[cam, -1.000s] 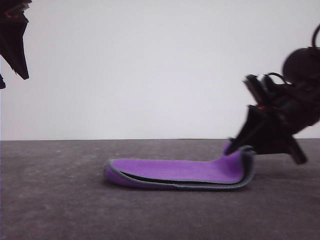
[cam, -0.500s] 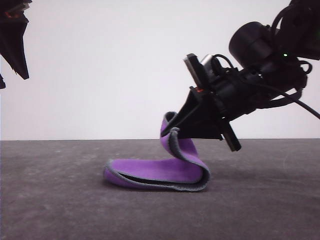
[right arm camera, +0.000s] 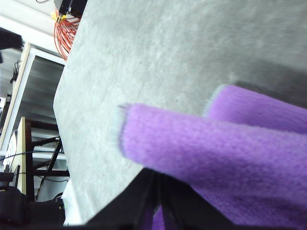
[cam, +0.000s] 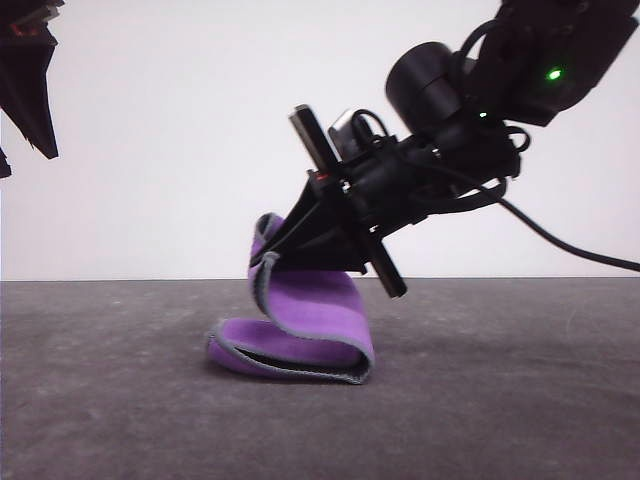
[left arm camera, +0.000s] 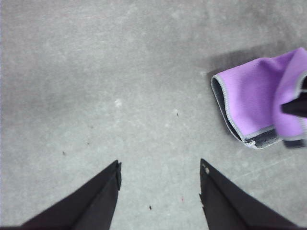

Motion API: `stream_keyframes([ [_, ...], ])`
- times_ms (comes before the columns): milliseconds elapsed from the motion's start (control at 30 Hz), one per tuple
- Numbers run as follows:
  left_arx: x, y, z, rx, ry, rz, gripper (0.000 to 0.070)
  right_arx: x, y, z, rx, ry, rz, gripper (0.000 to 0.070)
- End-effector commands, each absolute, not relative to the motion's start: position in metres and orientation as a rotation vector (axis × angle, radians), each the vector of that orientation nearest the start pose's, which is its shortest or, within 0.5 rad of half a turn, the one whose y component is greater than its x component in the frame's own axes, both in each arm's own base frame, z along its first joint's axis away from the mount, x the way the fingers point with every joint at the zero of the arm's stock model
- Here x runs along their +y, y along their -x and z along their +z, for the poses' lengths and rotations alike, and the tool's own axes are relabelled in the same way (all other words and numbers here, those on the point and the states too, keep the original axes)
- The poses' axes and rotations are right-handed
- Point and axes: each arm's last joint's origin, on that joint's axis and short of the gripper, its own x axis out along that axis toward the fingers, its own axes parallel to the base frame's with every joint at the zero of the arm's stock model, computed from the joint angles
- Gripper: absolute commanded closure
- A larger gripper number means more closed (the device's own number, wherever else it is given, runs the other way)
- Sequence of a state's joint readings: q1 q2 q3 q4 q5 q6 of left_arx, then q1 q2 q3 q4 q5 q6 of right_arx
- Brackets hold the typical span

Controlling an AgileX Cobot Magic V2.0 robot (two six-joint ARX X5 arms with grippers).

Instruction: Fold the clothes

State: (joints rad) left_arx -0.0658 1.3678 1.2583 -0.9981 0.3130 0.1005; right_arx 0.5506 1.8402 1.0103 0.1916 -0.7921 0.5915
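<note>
Risk first: the small square cloth (cam: 300,330), bright purple fleece with a light-grey stitched border, hangs from a narrow pinch at one edge. If that edge slips out before it is carried past the cloth's far end, the raised flap could drop short and the fold would land crooked or bunched. The lifted part also curls, so it may roll under itself when laid down.

Right gripper (cam: 272,247) is pressed together on the cloth's raised edge, directly above the cloth's lower layers, which rest on the grey worktop (cam: 500,400). Left gripper (left arm camera: 159,184) is spread, holding nothing, hovering over bare worktop well apart from the cloth.
</note>
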Motion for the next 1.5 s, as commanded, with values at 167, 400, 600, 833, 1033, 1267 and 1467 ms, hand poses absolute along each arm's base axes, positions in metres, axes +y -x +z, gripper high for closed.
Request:
stream_keyframes([
  [167,-0.026,-0.261,0.310,1.086,0.052,-0.393,0.0382,0.221,-0.307,0.162,1.056,-0.564,1.074,0.0534],
  [400,-0.026,-0.261,0.310,1.085,0.052,-0.393,0.0382,0.220,-0.307,0.163,1.044,-0.542,1.117,0.0430],
  [600,-0.026,-0.261,0.310,1.085,0.051,-0.393,0.0382,0.208,-0.301,0.179,1.009,-0.437,1.116,0.0421],
  [833,-0.026,-0.261,0.310,1.084,0.046,-0.396,0.0382,0.157,-0.277,0.226,0.972,-0.135,0.852,0.0421],
  [1033,-0.023,-0.262,0.310,1.082,0.051,-0.387,0.0382,0.101,-0.251,0.275,0.877,-0.030,0.637,0.0421],
  [1267,-0.020,-0.262,0.310,1.078,0.058,-0.375,0.0382,0.042,-0.223,0.302,0.849,0.008,0.437,0.0421],
  [1467,-0.019,-0.262,0.310,1.079,0.059,-0.373,0.0386,0.014,-0.213,0.307,0.859,-0.009,0.345,0.0421],
])
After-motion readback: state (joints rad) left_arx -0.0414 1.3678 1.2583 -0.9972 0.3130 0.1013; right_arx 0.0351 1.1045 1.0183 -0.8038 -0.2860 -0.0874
